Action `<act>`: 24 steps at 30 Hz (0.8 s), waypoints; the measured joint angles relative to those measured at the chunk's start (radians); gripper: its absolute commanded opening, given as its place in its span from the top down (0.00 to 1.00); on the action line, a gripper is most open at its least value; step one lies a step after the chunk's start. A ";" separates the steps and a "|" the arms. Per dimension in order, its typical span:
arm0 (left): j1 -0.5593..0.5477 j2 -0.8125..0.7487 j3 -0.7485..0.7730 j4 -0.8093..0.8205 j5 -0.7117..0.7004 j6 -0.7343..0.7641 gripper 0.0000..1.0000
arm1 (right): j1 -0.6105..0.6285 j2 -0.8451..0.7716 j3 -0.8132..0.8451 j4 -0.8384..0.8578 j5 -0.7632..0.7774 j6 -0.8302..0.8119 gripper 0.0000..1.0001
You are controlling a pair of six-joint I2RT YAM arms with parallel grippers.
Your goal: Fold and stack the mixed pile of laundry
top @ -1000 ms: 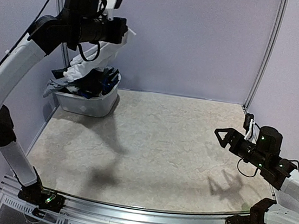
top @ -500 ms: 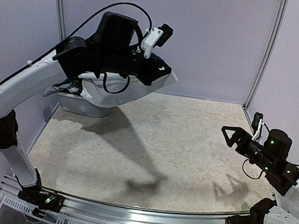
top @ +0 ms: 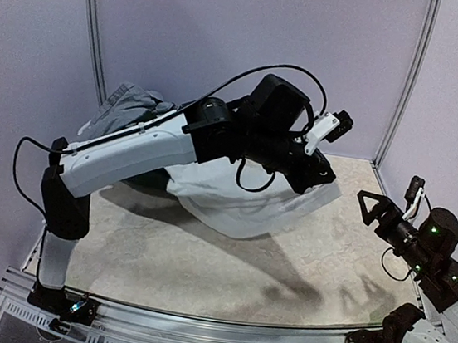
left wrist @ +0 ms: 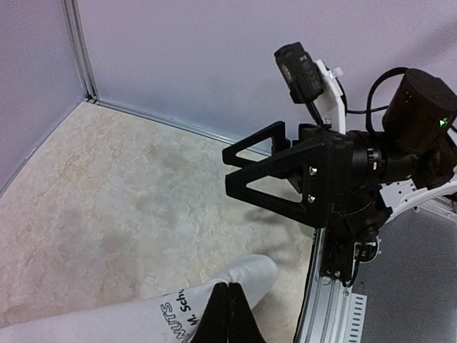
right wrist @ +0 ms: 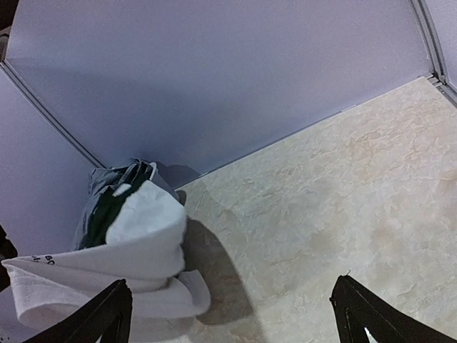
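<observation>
My left gripper (top: 322, 173) reaches across the table towards the right and is shut on a corner of the white T-shirt (top: 242, 202). In the left wrist view its fingertips (left wrist: 230, 309) pinch white cloth with black print (left wrist: 171, 314). The shirt hangs from the grip and trails over the table towards the back left. The rest of the mixed laundry pile (top: 129, 101) sits at the back left, grey cloth on top; the right wrist view shows its grey and dark green pieces (right wrist: 114, 189) behind the white T-shirt (right wrist: 139, 239). My right gripper (top: 368, 207) stands open and empty at the right, facing the left one.
The beige table (top: 200, 268) is walled by lilac panels at the back and both sides. The left arm's long white link (top: 131, 155) spans the left half of the table. The right gripper (left wrist: 268, 171) is close in front of the left wrist camera.
The left arm has swung from above the basket at the back left across to the right, pulling the white T-shirt out over the table. The right gripper has drawn slightly rightward.
</observation>
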 measured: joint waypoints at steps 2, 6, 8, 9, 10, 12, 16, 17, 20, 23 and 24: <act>-0.006 0.003 0.006 -0.005 -0.004 0.002 0.98 | 0.000 -0.012 0.000 -0.008 0.006 0.003 0.01; -0.003 -0.005 -0.014 -0.001 -0.047 -0.002 0.98 | 0.000 -0.017 -0.005 -0.016 0.018 0.008 0.01; 0.000 -0.017 -0.049 0.000 -0.072 -0.009 0.81 | 0.000 -0.017 -0.006 -0.021 0.020 0.010 0.01; 0.003 -0.023 -0.067 0.002 -0.081 -0.010 0.64 | 0.000 -0.017 -0.006 -0.021 0.021 0.010 0.01; 0.006 -0.034 -0.103 0.012 -0.096 -0.023 0.45 | 0.000 -0.017 -0.006 -0.022 0.022 0.011 0.01; 0.010 -0.051 -0.159 0.016 -0.125 -0.026 0.18 | 0.000 -0.017 -0.006 -0.023 0.022 0.011 0.01; 0.027 -0.087 -0.273 0.013 -0.223 -0.031 0.00 | 0.000 -0.016 -0.006 -0.024 0.023 0.011 0.01; 0.035 -0.099 -0.303 0.013 -0.261 -0.031 0.00 | 0.000 -0.016 -0.006 -0.024 0.023 0.011 0.01; 0.070 -0.132 -0.367 -0.003 -0.380 -0.027 0.01 | 0.000 -0.006 -0.006 -0.023 0.022 0.011 0.01; 0.134 -0.160 -0.407 -0.009 -0.465 -0.028 0.00 | 0.000 0.023 -0.006 -0.013 0.020 0.011 0.01; 0.158 -0.165 -0.415 -0.009 -0.488 -0.030 0.00 | 0.000 0.039 -0.006 -0.009 0.018 0.011 0.01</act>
